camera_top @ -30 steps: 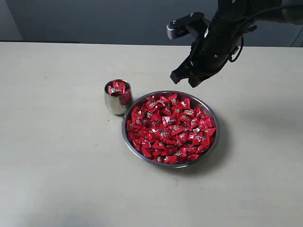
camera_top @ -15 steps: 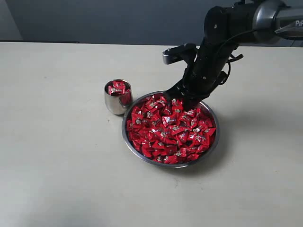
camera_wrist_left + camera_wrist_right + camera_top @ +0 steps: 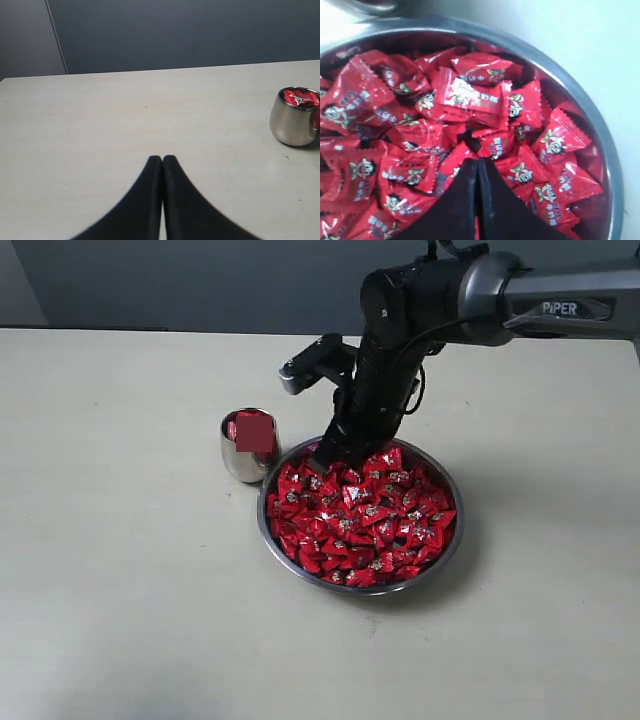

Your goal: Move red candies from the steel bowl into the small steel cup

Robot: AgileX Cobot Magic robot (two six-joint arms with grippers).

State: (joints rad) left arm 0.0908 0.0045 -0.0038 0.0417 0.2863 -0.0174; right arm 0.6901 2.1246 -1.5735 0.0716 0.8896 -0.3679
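The steel bowl point(image 3: 455, 540) sits mid-table, heaped with red candies point(image 3: 360, 520). To its left stands the small steel cup point(image 3: 243, 462) with red candies point(image 3: 252, 428) showing at its mouth. My right gripper point(image 3: 328, 462) is down at the bowl's far-left part, tips on the heap. In the right wrist view the right gripper point(image 3: 477, 161) is shut, its fingers pressed together above the red candies point(image 3: 470, 95), nothing between them, and the bowl's rim point(image 3: 580, 95) curves round. My left gripper point(image 3: 162, 159) is shut and empty over bare table, the cup point(image 3: 295, 120) off to one side.
The pale table point(image 3: 120, 570) stretches round the bowl and cup. A dark wall point(image 3: 200, 280) runs along its far edge. The right arm's wrist camera housing point(image 3: 305, 365) juts out above the cup's side of the bowl.
The right arm swung left and came down from above the bowl's far right edge onto the candies at its far-left part. Its gripper stayed shut. The bowl and the cup have not moved.
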